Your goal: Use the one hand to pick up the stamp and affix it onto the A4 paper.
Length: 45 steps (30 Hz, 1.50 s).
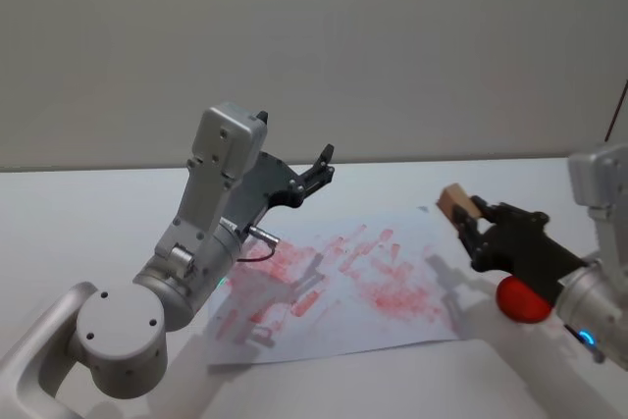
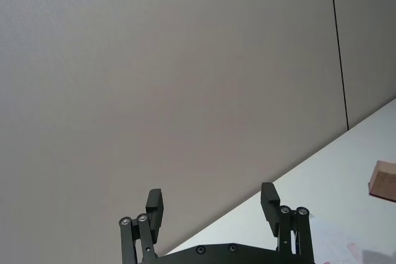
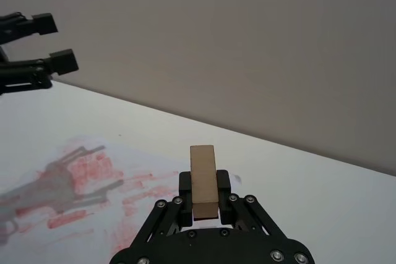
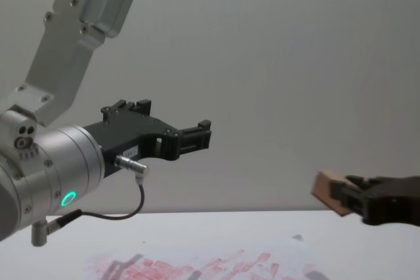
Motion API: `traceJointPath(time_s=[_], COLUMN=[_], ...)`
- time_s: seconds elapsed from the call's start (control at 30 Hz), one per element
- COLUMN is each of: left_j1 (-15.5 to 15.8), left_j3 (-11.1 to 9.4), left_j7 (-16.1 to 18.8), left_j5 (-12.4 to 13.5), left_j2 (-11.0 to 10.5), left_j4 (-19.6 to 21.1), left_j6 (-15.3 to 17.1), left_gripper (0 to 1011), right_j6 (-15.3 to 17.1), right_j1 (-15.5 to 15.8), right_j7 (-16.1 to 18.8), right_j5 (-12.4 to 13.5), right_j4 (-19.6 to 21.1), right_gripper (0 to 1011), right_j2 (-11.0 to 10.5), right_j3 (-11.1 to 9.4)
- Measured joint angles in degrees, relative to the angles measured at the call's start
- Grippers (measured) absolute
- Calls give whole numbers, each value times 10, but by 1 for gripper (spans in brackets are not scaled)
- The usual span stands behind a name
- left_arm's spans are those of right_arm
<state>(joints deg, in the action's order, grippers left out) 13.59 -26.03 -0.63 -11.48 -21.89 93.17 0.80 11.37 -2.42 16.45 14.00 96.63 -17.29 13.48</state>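
The stamp [image 1: 453, 201], a light-brown wooden block, is held in the air off the far right corner of the A4 paper [image 1: 373, 282], a white sheet smeared with red marks. My right gripper [image 1: 469, 218] is shut on its lower end. The block sticks out past the black fingers in the right wrist view, stamp [image 3: 203, 174], right gripper [image 3: 204, 187]. In the chest view the stamp [image 4: 326, 195] hangs well above the paper [image 4: 216, 263]. My left gripper [image 1: 322, 166] is raised over the paper's far left side, open and holding nothing, left gripper [image 2: 211, 205].
The paper lies on a white table [image 1: 88, 213] in front of a plain grey wall. A red rounded object [image 1: 522, 301] sits beneath my right wrist. My left arm's big silver links [image 1: 186, 272] stand over the paper's left edge.
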Motion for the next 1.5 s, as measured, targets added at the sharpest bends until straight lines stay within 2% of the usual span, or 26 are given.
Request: traceJointPath(time_s=[0.27, 0.47, 0.6, 0.8, 1.0, 1.5], left_j1=[0, 0, 0, 0, 0, 0], left_j3=[0, 0, 0, 0, 0, 0], left_j7=[0, 0, 0, 0, 0, 0], left_j5=[0, 0, 0, 0, 0, 0], left_j2=[0, 0, 0, 0, 0, 0], left_j4=[0, 0, 0, 0, 0, 0], left_j6=[0, 0, 0, 0, 0, 0], left_gripper=[1001, 1001, 1001, 1001, 1001, 1001], right_j6=[9, 39, 60, 98, 119, 134], right_j1=[-25, -38, -44, -52, -57, -59], right_j7=[37, 50, 53, 55, 58, 54], right_j5=[15, 19, 14, -8, -26, -41], right_j4=[-29, -48, -56, -72, -85, -101], right_gripper=[214, 214, 214, 214, 214, 214], right_j2=[19, 30, 35, 41, 45, 50], right_j3=[10, 18, 23, 34, 41, 51])
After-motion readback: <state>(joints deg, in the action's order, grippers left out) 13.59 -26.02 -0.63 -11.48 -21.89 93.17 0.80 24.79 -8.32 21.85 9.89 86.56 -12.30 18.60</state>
